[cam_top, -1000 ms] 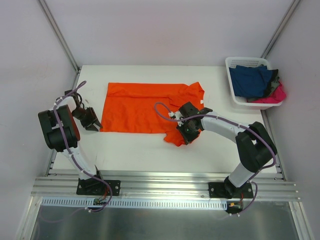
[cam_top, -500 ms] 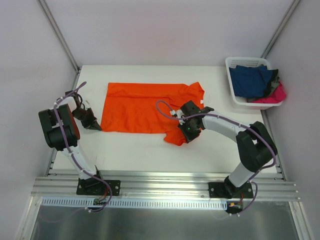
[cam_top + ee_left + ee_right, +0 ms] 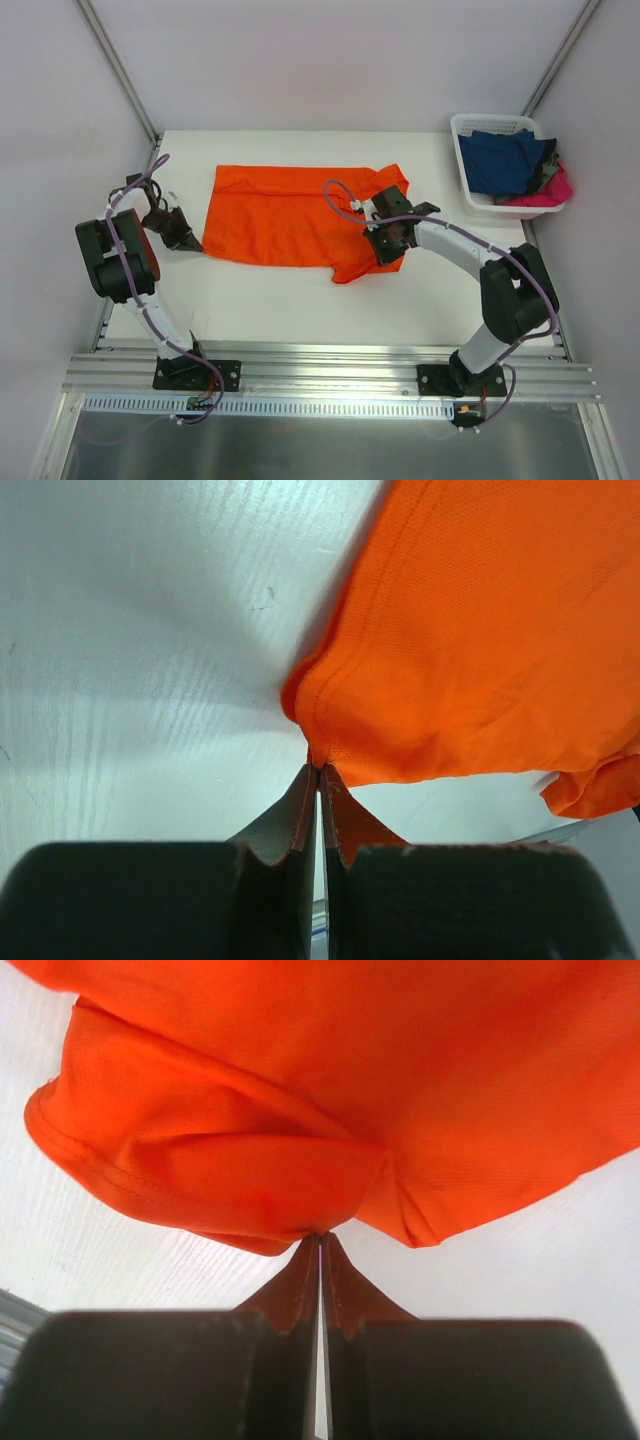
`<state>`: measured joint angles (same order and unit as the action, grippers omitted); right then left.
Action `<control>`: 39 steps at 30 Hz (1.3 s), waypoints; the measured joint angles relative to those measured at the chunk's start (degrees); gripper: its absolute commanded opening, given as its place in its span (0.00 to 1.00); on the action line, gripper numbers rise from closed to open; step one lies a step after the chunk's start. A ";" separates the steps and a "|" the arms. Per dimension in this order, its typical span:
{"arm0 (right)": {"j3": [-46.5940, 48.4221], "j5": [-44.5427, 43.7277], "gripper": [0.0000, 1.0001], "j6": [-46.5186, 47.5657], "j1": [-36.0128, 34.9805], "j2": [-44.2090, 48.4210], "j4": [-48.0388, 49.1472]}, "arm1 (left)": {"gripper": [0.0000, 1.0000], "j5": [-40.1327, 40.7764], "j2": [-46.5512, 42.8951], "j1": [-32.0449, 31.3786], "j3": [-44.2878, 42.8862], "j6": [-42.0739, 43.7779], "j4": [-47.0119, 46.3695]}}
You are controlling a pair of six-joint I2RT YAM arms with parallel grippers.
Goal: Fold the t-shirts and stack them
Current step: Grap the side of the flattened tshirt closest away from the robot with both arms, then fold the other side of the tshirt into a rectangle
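Observation:
An orange t-shirt (image 3: 275,212) lies spread across the middle of the white table. My left gripper (image 3: 196,244) is shut on its near-left corner (image 3: 318,748), the cloth pinched at the fingertips. My right gripper (image 3: 388,240) is shut on the shirt's right side, at a bunched fold by the sleeve (image 3: 318,1230), lifted a little off the table. The orange t-shirt fills the top of the right wrist view and the upper right of the left one. More t-shirts, a navy blue one (image 3: 505,160) and a hot pink one (image 3: 550,190), sit heaped in the basket.
A white slotted basket (image 3: 466,160) stands at the back right corner of the table (image 3: 280,300). Grey walls enclose the table on the left, back and right. An aluminium rail runs along the near edge by the arm bases.
My left gripper closed on the shirt's near-left corner and drew slightly back. My right gripper, still shut on the sleeve side, moved up and to the right, dragging the cloth with it.

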<state>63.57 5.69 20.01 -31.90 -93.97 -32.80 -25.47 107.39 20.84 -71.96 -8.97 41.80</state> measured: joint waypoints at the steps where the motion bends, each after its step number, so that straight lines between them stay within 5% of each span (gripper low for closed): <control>1: 0.20 -0.17 0.01 0.07 0.33 0.20 0.07 | 0.00 -0.26 -0.24 0.00 -0.17 0.00 0.13; 19: 4.66 -2.32 0.01 0.96 6.21 2.97 1.03 | 0.00 -2.75 -1.29 -0.68 -7.80 0.00 2.14; 39: 14.67 -4.20 0.01 3.02 8.22 -3.32 1.97 | 0.00 -4.39 11.67 -4.72 -26.45 0.98 2.19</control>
<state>78.24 1.50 23.03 -23.68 -97.30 -30.83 -29.87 119.07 16.12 -98.41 -7.99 43.99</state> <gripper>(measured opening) 0.010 0.008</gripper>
